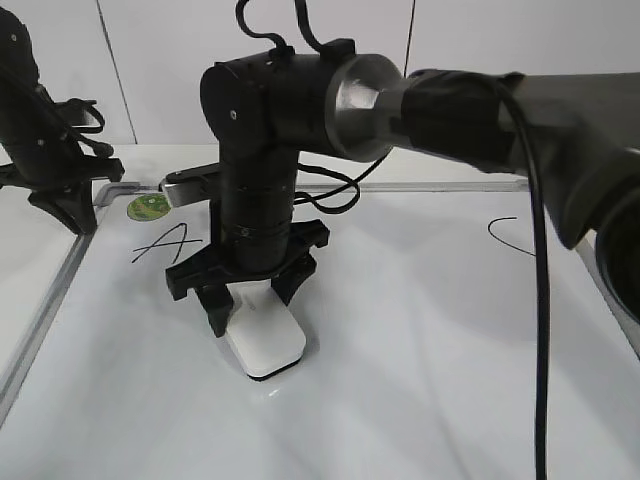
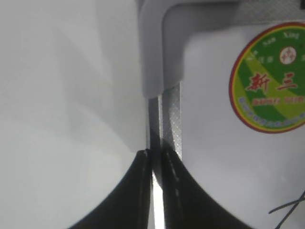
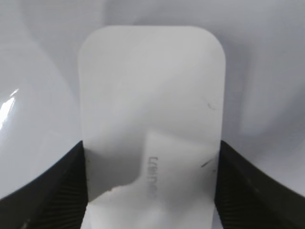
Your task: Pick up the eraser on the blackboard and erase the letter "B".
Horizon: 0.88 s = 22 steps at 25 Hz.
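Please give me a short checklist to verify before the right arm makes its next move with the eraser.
1. Right gripper fingers on both long sides of the eraser: ok.
2. Eraser flat on the blackboard: ok.
3. Letter "B" located: cannot tell, the arm hides the middle; only "A" and "C" show.
4. Left gripper clamped on the board's frame: ok.
5. Green sticker away from the eraser: ok.

White eraser (image 1: 265, 340) with grey lettering and black underside edge; white blackboard (image 1: 420, 340), silver-grey frame; green sticker (image 1: 148, 207), red rim; black claws.
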Each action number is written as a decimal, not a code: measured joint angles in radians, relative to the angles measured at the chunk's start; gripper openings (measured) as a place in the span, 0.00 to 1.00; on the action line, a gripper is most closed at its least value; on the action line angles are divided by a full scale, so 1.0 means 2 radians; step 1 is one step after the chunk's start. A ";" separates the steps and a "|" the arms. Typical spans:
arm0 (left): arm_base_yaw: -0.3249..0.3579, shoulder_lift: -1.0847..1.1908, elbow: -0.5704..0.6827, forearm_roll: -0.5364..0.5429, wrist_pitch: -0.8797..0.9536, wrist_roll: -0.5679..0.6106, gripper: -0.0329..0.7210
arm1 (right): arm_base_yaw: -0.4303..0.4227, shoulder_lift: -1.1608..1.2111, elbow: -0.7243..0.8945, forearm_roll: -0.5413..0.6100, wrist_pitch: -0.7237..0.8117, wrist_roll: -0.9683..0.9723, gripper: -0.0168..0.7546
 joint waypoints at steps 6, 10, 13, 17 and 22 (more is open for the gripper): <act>0.000 0.000 0.000 0.000 0.001 0.000 0.09 | 0.030 0.000 0.000 -0.023 0.000 -0.003 0.73; 0.000 0.000 0.000 0.001 0.002 0.000 0.09 | 0.078 0.001 0.000 -0.033 0.000 -0.014 0.73; 0.000 0.000 0.000 0.001 0.002 0.000 0.09 | 0.122 0.002 0.000 -0.022 0.000 -0.020 0.73; 0.000 0.000 0.000 0.001 0.002 0.000 0.09 | 0.169 0.003 0.000 -0.015 0.000 -0.026 0.73; 0.000 0.000 0.000 0.002 0.003 0.000 0.09 | 0.181 0.004 0.000 -0.015 0.000 -0.029 0.73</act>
